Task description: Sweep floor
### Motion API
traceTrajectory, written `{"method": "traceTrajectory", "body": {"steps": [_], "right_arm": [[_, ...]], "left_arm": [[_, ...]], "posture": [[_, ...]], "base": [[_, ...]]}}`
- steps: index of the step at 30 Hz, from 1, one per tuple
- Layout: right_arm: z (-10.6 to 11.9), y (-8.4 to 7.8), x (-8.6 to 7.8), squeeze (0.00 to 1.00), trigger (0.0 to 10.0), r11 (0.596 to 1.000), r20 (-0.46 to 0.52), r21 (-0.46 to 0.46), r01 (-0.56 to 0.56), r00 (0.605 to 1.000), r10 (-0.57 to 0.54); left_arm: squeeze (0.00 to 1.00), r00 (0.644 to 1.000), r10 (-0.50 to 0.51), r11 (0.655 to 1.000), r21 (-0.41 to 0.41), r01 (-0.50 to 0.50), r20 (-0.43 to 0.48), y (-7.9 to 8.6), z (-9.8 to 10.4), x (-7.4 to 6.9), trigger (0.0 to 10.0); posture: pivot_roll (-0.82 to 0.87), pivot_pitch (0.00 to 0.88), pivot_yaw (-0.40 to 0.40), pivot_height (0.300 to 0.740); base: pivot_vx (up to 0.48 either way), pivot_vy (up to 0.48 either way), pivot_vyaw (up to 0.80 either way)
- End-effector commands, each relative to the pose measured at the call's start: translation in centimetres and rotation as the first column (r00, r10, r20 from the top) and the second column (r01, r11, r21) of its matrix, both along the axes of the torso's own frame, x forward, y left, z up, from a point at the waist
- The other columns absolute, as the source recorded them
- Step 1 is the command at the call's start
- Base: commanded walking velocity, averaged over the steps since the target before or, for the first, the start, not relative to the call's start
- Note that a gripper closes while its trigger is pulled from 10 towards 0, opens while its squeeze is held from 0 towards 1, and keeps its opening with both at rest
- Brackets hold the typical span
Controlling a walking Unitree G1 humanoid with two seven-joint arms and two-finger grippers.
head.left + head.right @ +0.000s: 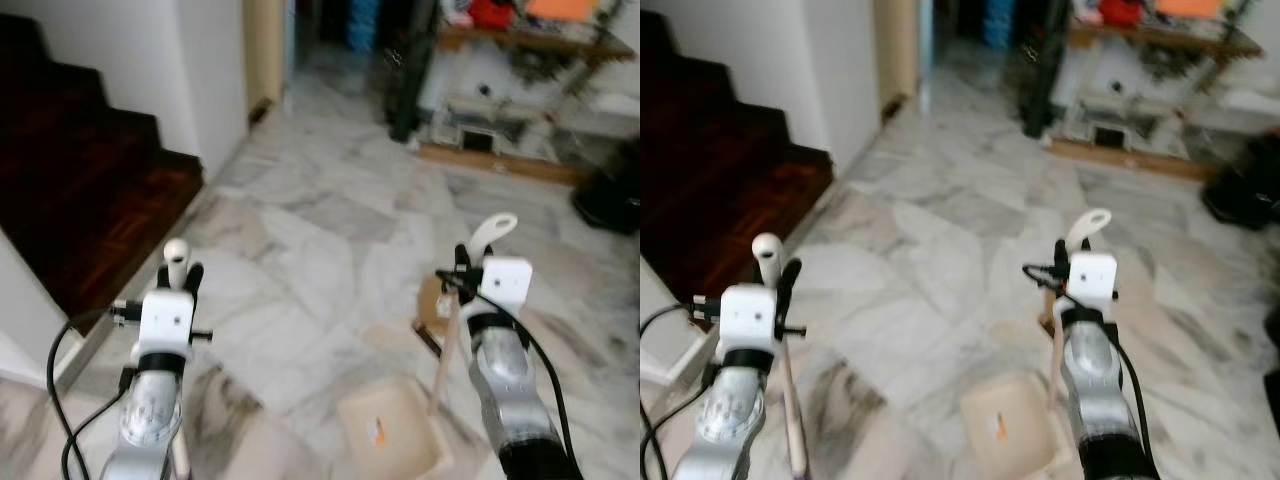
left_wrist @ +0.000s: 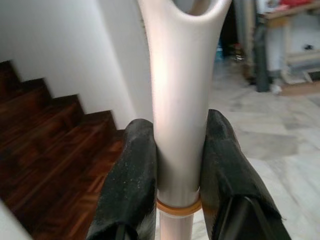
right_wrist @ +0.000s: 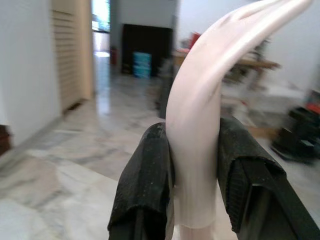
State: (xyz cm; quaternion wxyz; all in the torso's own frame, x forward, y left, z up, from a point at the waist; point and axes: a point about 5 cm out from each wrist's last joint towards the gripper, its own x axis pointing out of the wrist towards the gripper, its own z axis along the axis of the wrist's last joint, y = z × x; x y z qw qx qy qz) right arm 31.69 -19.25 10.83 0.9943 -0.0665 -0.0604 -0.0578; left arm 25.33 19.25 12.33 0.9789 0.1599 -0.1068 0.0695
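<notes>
My left gripper is shut on the white top of a broom handle, whose pale stick runs down past my left arm. Both black pads press against the handle. My right gripper is shut on the curved white grip of the dustpan handle. Its wooden stick goes down to the beige dustpan, which rests on the marble floor between my arms and has a small orange label inside.
Dark wooden stairs rise on the left beside a white wall. A small brown flat piece lies on the floor near the dustpan stick. A cluttered low table and a black object stand at the back right. A doorway opens beyond.
</notes>
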Motion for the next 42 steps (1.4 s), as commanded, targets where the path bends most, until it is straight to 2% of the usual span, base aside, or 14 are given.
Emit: {"method": "traceTrajectory", "body": {"steps": [1,14,16,17,20,24,31,34,42], "right_arm": [[0.8,-0.2,0.1,0.0,10.0,1.0,0.031,0.003,0.007,0.999,-0.007],[0.6,-0.1,0.0,0.0,10.0,1.0,0.027,0.003,0.001,1.0,-0.001],[0.6,-0.1,0.0,0.0,10.0,1.0,0.029,0.004,-0.001,1.0,0.001],[0.6,0.0,-0.1,0.0,10.0,1.0,0.031,0.005,-0.004,1.0,0.004],[0.7,0.2,-0.1,0.0,10.0,1.0,0.04,0.002,-0.026,0.999,0.026],[0.7,0.3,-0.2,0.0,10.0,0.999,0.05,0.006,-0.037,0.998,0.036],[0.7,0.6,-0.3,0.0,10.0,0.998,0.057,0.031,-0.055,0.997,0.053],[0.5,0.6,-0.3,0.0,10.0,0.999,0.043,0.045,-0.031,0.999,0.029],[0.5,0.8,-0.4,0.0,10.0,0.997,0.044,0.059,-0.045,0.998,0.042]], "left_arm": [[0.0,0.999,-0.01,1.0,0.021,0.009,0.032,-0.3,0.6,0.2,10.0],[0.0,0.998,-0.049,0.999,-0.01,0.049,0.025,-0.8,0.5,0.2,10.0],[0.0,0.998,-0.064,0.997,-0.04,0.065,0.022,-1.0,0.4,0.2,10.0],[0.0,0.998,-0.059,0.993,-0.097,0.06,0.02,-1.1,0.3,0.3,10.0],[0.0,0.999,-0.043,0.987,-0.155,0.046,0.025,-1.0,0.3,0.3,10.0],[0.0,0.999,-0.033,0.981,-0.193,0.035,0.017,-0.5,0.1,0.2,10.0],[0.0,0.999,-0.035,0.98,-0.194,0.037,0.011,-0.3,0.1,0.0,10.0],[0.0,0.999,-0.049,0.98,-0.191,0.049,0.006,-0.3,0.1,0.1,10.0],[0.0,0.998,-0.06,0.979,-0.196,0.06,0.008,-0.5,0.4,0.7,10.0]], "posture": [[-0.02,0.021,-0.032,0.74],[-0.02,0.01,-0.031,0.74],[-0.03,0.006,-0.029,0.74],[-0.03,0.001,-0.03,0.74],[-0.03,0.0,-0.033,0.74],[-0.03,0.0,-0.032,0.74],[-0.03,0.0,-0.026,0.74],[-0.03,0.0,-0.02,0.74],[-0.03,0.002,-0.015,0.74]], "base": [[0.0,0.0,-0.8],[0.0,0.0,-0.8],[0.0,0.0,-0.8],[0.0,0.0,-0.8],[0.0,0.0,0.0],[0.0,0.0,0.0],[0.0,0.0,0.0],[0.0,0.0,0.0],[0.317,0.0,0.0]]}}
